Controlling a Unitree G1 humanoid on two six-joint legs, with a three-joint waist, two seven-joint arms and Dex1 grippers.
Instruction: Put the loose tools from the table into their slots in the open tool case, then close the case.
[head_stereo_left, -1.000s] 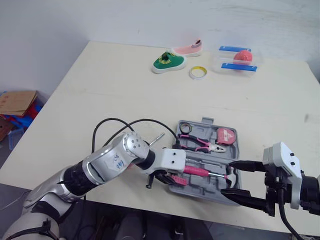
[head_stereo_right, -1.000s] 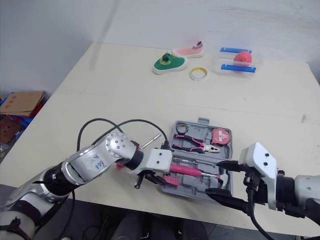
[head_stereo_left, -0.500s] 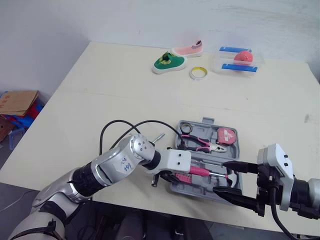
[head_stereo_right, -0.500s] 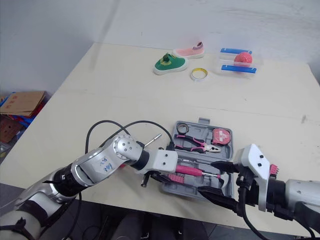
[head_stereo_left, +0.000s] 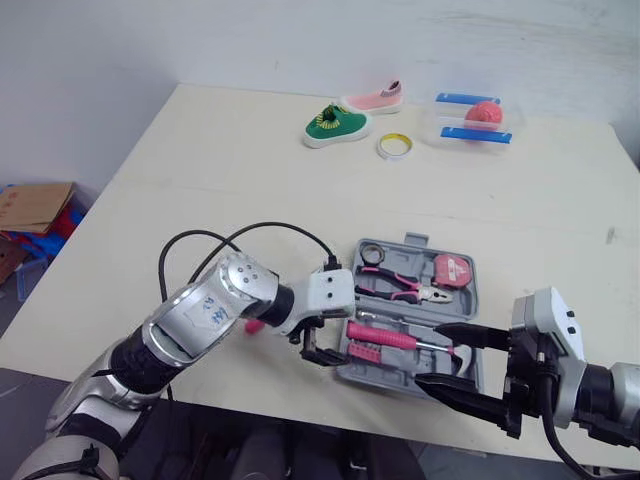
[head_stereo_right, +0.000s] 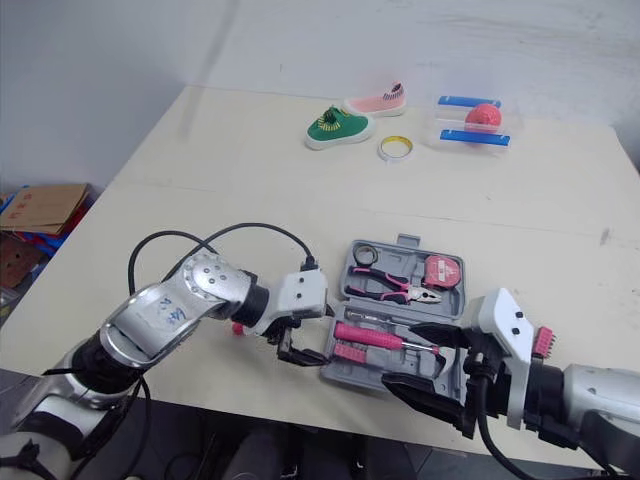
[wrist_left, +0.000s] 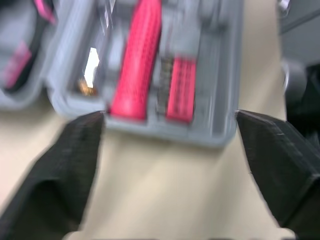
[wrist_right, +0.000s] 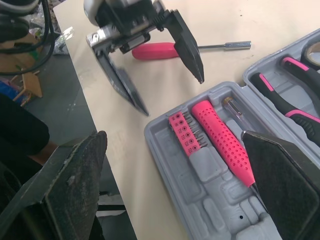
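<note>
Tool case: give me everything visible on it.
The case is grey moulded plastic, open and lying flat near the front edge of the table, with its carry handle on the far side. The far half holds pliers, a pink tape measure and a ring. The near half holds a pink-handled hammer, a pink bit rack and a thin clear-handled screwdriver. The left gripper, open, sits at its near left corner and the right gripper, open, at its near right. Contact with either is unclear.

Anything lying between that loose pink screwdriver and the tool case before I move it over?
No other object does. The loose pink screwdriver lies on bare table beside the tool case. Only the left gripper, open, hangs over the strip between them, so it looks like the sole thing to clear.
</note>
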